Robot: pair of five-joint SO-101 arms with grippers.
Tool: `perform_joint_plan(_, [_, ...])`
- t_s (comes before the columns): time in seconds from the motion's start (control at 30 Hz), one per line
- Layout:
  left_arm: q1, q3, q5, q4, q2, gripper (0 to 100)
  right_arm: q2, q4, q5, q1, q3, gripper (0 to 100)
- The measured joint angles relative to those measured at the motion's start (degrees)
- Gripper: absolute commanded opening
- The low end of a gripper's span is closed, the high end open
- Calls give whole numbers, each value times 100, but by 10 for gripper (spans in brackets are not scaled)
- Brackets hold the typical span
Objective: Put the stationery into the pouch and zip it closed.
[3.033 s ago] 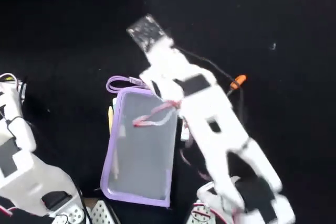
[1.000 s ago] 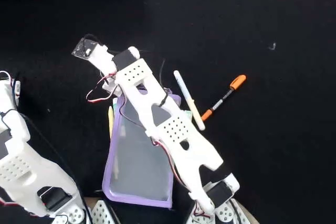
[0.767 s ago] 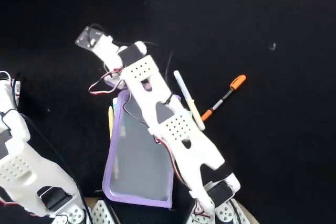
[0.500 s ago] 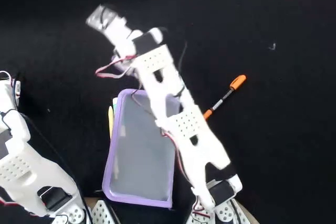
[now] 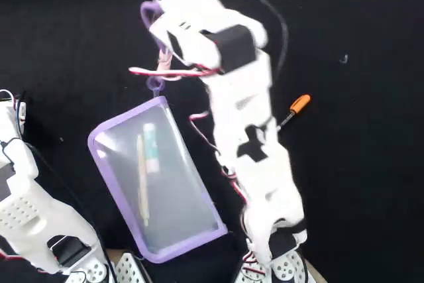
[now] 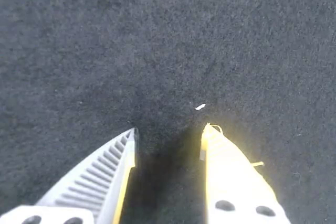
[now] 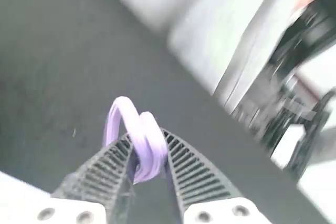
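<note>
The clear pouch with purple trim hangs tilted from its purple strap. My right gripper is shut on that strap, raised high near the table's far edge. Under the pouch lie a thin yellow pen and a green-and-white item. An orange-capped marker lies on the black cloth, to the right of the right arm. My left gripper is open above bare cloth, nothing between its fingers; its arm sits at the near left.
Black cloth covers the table, with open room on the right and far left. Red and white cables dangle from the right arm beside the pouch's zipper end. The right arm's base stands at the near edge.
The right arm rose and swung toward the far edge, pulling the pouch up by its strap; the pouch tilted and swung left. The white pen beside the arm is no longer seen. The left arm kept still.
</note>
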Motion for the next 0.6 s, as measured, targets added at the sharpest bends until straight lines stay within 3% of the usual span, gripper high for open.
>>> perform_joint_plan(0.23, [0,0,0,0,0,210,-1029,-1108,0,123,-9,11])
perform_joint_plan(0.6, [0,0,0,0,9,210,-1152,-3789,0,316,-79,11])
